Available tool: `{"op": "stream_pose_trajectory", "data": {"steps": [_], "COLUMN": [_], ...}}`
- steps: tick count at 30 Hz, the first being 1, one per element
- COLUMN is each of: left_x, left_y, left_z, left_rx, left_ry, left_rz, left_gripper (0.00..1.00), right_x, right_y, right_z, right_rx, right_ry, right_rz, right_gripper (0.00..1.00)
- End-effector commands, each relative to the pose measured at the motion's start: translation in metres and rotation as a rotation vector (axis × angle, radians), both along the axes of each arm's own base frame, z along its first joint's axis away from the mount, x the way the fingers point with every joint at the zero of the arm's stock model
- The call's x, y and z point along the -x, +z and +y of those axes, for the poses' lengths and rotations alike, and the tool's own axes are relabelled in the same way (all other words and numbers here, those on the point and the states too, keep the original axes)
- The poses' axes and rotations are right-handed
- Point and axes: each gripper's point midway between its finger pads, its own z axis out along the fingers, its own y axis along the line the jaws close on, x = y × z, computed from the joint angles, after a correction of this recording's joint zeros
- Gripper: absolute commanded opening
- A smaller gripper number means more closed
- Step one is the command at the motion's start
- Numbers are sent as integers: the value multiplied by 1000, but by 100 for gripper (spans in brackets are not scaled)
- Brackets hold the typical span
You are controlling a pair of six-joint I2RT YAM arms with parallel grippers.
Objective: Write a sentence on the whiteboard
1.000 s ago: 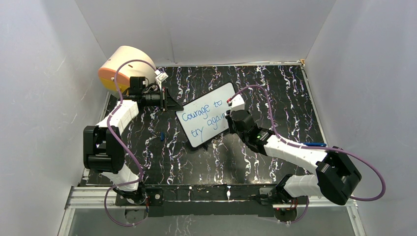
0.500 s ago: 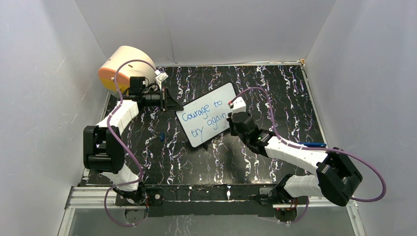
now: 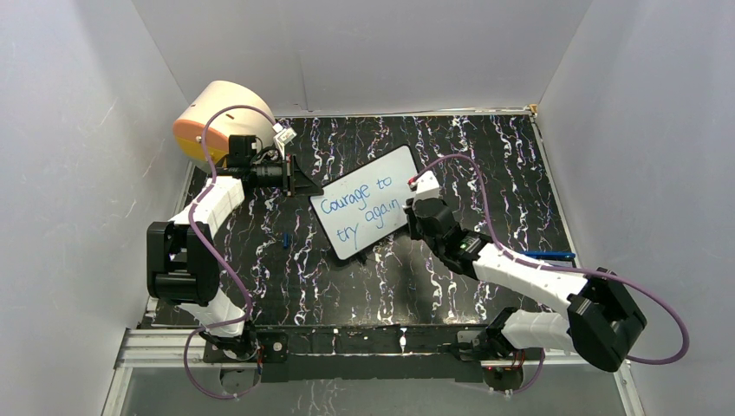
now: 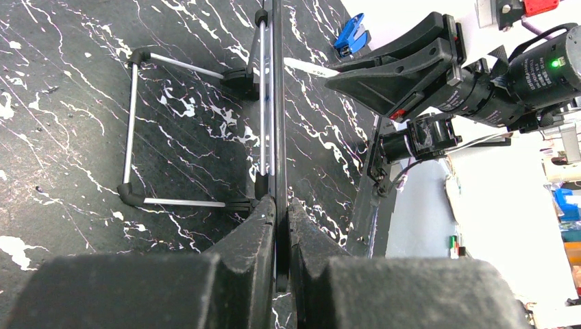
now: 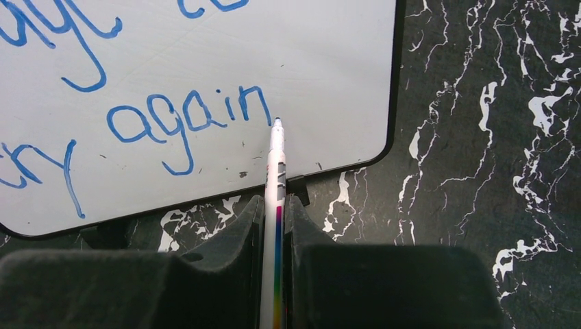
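Whiteboard point(image 3: 361, 244), glossy, black-rimmed, rounded corners, blue handwritten sentence point(image 3: 360, 201); left tool point(image 4: 276, 205) pinching its thin edge, right tool point(image 5: 274, 202) clamping slim white marker point(image 5: 276, 157)

Left arm point(image 3: 212, 204) at 9 o'clock and right arm point(image 3: 529, 276) at 4 o'clock: white shells between blocky black joints, each trailed by a purple cable point(image 3: 232, 107). Left gripper point(image 4: 276, 219) and right gripper point(image 5: 274, 205) have matte black wedge fingers; a green light point(image 4: 560, 62) glows on the right wrist's barrel
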Motion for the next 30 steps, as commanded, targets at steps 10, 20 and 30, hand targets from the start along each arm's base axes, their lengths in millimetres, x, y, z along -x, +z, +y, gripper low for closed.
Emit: {"op": "stream_pose_trajectory", "data": {"steps": [10,20,30], "left_x": [-4,-4,-8], "left_y": [-42,-41,-22], "left_z": [8,8,10], "left_rx": [-119,-119,-126], "left_ry": [59,60,83], "left_rz": [72,71,27], "left_gripper": [0,0,0], "right_x": [-18,-21,0], "right_y": [17,11,53], "right_z": [5,5,-24], "right_rx": [-68,-65,-93], "right_ry": [-22,-20,-50], "right_rz": [-66,-51,-107], "right_gripper": [0,0,0]}}
